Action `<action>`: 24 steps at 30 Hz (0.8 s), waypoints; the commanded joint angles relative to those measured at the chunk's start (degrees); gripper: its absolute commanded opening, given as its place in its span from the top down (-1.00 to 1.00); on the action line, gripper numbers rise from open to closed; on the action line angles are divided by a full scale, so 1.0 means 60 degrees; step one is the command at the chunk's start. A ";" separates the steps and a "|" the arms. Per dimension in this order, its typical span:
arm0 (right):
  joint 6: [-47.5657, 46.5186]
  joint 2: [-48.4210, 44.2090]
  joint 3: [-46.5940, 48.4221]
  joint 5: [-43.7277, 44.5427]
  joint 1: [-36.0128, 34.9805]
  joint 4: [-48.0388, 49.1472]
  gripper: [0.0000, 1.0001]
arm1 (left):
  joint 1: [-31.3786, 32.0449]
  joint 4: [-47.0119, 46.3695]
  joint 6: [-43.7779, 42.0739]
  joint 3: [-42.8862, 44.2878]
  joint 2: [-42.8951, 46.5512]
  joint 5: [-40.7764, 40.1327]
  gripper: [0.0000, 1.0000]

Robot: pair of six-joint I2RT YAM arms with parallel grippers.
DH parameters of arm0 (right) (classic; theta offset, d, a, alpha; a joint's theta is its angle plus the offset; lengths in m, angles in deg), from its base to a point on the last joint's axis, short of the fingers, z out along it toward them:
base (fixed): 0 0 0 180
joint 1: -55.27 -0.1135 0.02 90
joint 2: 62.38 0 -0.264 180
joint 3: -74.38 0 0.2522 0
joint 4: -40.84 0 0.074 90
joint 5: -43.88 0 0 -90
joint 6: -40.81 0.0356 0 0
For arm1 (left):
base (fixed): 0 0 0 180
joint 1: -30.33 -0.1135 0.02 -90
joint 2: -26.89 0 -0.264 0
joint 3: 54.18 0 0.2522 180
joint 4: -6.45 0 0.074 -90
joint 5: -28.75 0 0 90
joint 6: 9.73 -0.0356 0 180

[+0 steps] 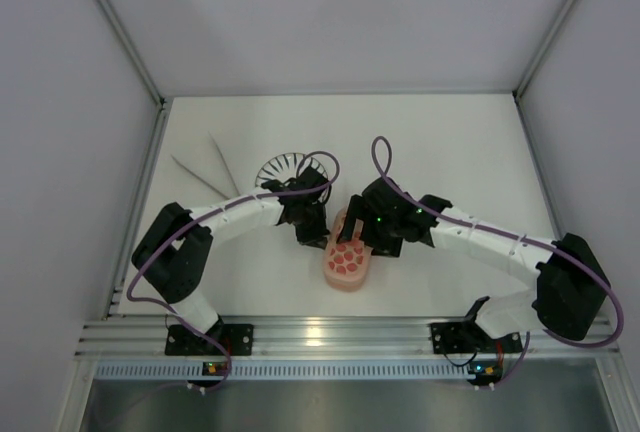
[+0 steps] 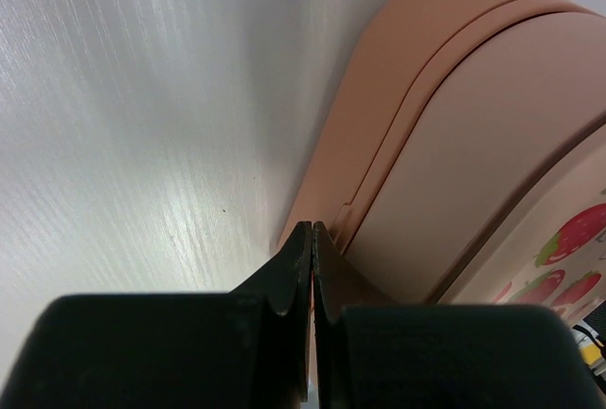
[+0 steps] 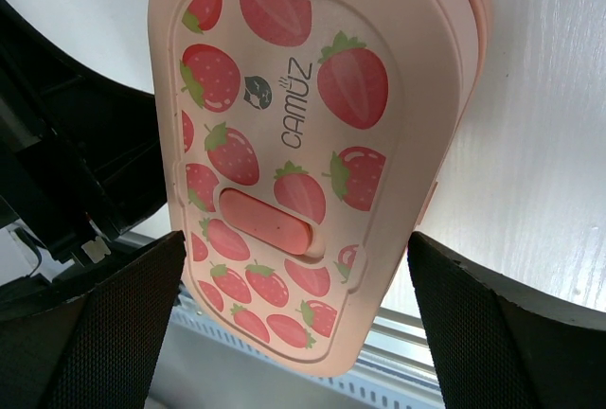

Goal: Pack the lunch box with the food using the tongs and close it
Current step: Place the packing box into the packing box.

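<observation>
Lunch box (image 1: 348, 255) stands stacked and lidded between my two grippers, its strawberry lid (image 3: 303, 125) seated on top. My right gripper (image 3: 295, 286) spreads wide over the lid, one finger on either side, holding nothing. My left gripper (image 2: 311, 239), pinched shut and empty, sits at the box's lower edge. Tongs (image 1: 200, 175) lie well behind my left gripper, past the striped plate (image 1: 272, 168). Packing looks done; whether the lid is latched, I cannot tell.
</observation>
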State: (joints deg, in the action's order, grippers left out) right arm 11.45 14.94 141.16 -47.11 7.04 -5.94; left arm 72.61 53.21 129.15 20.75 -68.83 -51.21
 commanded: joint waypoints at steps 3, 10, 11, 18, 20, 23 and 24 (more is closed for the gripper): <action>-0.0029 -0.0230 0.0349 0.0018 -0.0195 0.0069 -0.96 | 0.0174 -0.0504 0.0276 0.0132 0.0280 0.0099 1.00; 0.0352 -0.0932 -0.0149 0.1029 -0.0136 -0.0592 -0.98 | 0.0233 -0.0474 0.0290 0.0279 0.0192 -0.0004 1.00; 0.0352 -0.1020 -0.0207 0.1059 -0.0136 -0.0562 -0.98 | 0.0233 -0.0474 0.0305 0.0279 0.0178 -0.0033 1.00; 0.0249 -0.1226 -0.0032 0.1323 -0.0107 -0.0957 -0.99 | 0.0321 -0.0519 0.0334 0.0425 0.0017 0.0026 1.00; 0.0264 -0.1270 -0.0032 0.1410 -0.0121 -0.1016 -0.99 | 0.0394 -0.0518 0.0363 0.0571 -0.0086 0.0025 1.00; 0.0191 -0.1329 0.0085 0.1528 -0.0092 -0.1250 -0.99 | 0.0526 -0.0547 0.0451 0.0703 -0.0159 -0.0019 1.00; 0.0191 -0.1416 0.0143 0.1630 -0.0063 -0.1366 -0.99 | 0.0541 -0.0591 0.0509 0.0733 -0.0203 -0.0019 1.00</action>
State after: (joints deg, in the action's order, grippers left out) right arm 12.50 8.82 139.84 -39.94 7.02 -10.48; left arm 74.97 53.18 130.49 22.32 -69.68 -51.67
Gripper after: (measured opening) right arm 0.993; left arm 0.007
